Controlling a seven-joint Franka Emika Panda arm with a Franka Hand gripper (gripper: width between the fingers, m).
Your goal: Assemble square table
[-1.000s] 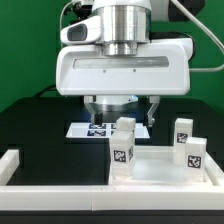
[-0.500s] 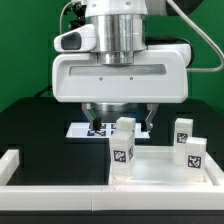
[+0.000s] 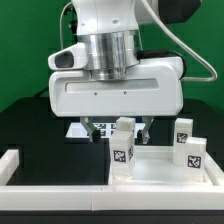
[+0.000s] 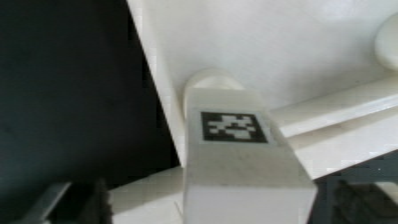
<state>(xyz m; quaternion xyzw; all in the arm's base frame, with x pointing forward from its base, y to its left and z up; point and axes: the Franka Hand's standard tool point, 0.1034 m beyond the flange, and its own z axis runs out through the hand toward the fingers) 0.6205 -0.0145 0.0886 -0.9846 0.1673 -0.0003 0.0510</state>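
The white square table top (image 3: 160, 168) lies on the black table, and its raised rim shows in the wrist view (image 4: 338, 108). A tagged white leg block (image 3: 122, 152) stands at the top's corner on the exterior view's left. Two more leg blocks (image 3: 183, 130) (image 3: 194, 152) stand on its right side. My gripper (image 3: 119, 131) hangs over the left leg block with its jaws apart. In the wrist view the leg block (image 4: 233, 130) runs up between the dark fingertips (image 4: 79, 206). My gripper (image 4: 214, 208) straddles it, open. Contact cannot be told.
The marker board (image 3: 80, 130) lies behind the gripper on the black table. A long white border rail (image 3: 55, 183) runs along the front, with an end piece (image 3: 10, 160) at the exterior view's left.
The gripper has come down and shifted slightly toward the exterior view's left, so its fingers now flank the top of the left leg block. The parts have not moved.
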